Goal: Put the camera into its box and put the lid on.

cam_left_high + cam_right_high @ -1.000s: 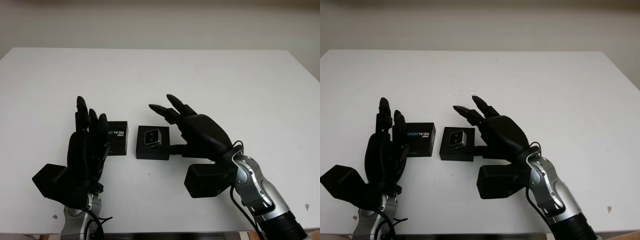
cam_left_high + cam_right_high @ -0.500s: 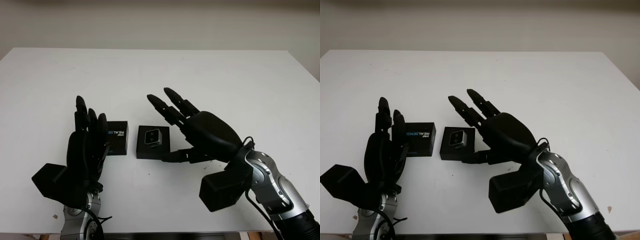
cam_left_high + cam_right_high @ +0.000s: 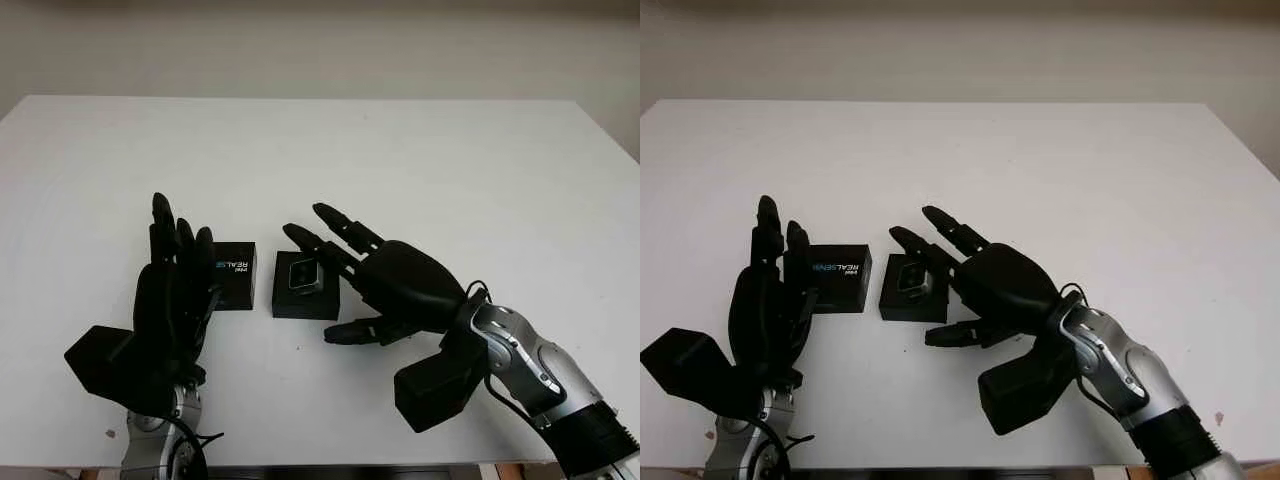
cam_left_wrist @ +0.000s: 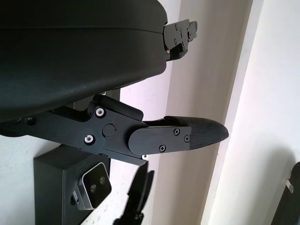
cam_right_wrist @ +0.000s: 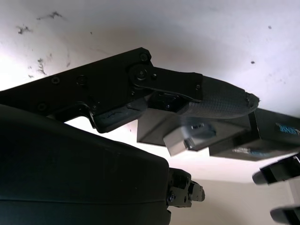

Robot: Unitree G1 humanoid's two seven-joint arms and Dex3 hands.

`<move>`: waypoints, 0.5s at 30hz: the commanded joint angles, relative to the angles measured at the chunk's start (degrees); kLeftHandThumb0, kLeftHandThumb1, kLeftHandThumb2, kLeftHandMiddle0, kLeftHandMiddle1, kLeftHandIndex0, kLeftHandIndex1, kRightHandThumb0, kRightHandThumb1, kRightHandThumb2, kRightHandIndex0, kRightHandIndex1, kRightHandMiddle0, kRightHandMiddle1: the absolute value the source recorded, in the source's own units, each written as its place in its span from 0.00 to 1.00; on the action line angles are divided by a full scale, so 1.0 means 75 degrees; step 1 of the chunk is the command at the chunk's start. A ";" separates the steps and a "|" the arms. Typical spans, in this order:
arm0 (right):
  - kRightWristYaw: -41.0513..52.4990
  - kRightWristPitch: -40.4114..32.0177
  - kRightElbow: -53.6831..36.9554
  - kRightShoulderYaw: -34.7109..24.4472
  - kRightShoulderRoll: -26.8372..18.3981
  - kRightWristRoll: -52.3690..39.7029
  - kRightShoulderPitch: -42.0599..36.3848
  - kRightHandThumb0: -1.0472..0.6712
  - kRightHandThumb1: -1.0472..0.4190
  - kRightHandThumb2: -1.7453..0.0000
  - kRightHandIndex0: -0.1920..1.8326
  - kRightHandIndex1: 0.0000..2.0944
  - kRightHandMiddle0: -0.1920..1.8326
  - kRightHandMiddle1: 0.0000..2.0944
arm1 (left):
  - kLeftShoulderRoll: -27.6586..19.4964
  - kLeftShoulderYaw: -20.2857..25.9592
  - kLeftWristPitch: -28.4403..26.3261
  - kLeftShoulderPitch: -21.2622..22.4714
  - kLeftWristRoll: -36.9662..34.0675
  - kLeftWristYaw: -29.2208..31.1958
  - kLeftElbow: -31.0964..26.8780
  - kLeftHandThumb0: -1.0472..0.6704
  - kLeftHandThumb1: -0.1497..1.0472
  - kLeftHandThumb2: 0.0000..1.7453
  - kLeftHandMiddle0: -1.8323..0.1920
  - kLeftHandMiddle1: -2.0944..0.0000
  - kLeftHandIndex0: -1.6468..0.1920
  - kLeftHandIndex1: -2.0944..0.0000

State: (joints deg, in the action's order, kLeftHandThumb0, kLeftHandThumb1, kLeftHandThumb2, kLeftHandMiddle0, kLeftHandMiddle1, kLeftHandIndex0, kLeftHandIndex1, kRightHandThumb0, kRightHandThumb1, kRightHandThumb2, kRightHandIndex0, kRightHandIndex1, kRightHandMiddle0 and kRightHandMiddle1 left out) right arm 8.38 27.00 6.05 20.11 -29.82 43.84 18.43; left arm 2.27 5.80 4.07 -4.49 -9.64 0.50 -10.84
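Note:
A small silver camera [image 3: 303, 275] lies inside the open black box [image 3: 303, 307] at the middle of the white table [image 3: 420, 160]. The black lid [image 3: 237, 281], printed REALSENSE, lies flat just left of the box, touching or nearly touching it. My right hand [image 3: 335, 285] is open at the box's right side; its fingers [image 3: 325, 248] reach over the box's far right corner and its thumb [image 3: 352, 332] sits in front of the box. Open and upright, my left hand [image 3: 180, 255] stands at the lid's left edge. The right wrist view shows the camera [image 5: 187, 136] and the lid [image 5: 276, 136].
The table's front edge [image 3: 320, 462] runs close behind both forearms. A pale wall [image 3: 320, 40] rises beyond the far edge.
My right hand has drawn its wrist rightward, and its fingers now stretch flatter over the box's right part. The left hand, lid and box have not moved.

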 commanded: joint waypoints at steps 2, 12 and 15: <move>-0.0110 0.0054 0.0088 0.0062 0.0009 0.0064 0.0151 0.08 0.00 0.61 0.00 0.01 0.05 0.03 | -0.0008 -0.0001 0.0084 0.0035 0.0021 0.0010 -0.0030 0.23 1.00 0.24 1.00 0.99 1.00 0.99; -0.0006 -0.0026 0.0017 0.0201 -0.0221 0.0430 -0.0010 0.07 0.00 0.61 0.01 0.02 0.08 0.04 | -0.0003 0.0006 0.0058 -0.0036 -0.0064 0.0038 -0.0076 0.22 1.00 0.24 1.00 0.99 1.00 0.99; 0.0063 0.0008 -0.0023 0.0225 -0.0330 0.0433 -0.0095 0.07 0.00 0.63 0.02 0.03 0.10 0.04 | 0.0005 0.0002 0.0036 -0.0044 -0.0086 0.0038 -0.0101 0.22 1.00 0.23 1.00 0.99 1.00 0.99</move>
State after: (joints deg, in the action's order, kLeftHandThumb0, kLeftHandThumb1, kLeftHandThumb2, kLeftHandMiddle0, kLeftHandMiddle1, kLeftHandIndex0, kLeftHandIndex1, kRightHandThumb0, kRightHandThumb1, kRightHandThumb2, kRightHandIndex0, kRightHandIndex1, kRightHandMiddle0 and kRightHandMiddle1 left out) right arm 8.52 26.85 6.60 21.61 -31.40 46.92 18.30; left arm 2.28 5.80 4.21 -4.70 -10.11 0.67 -10.85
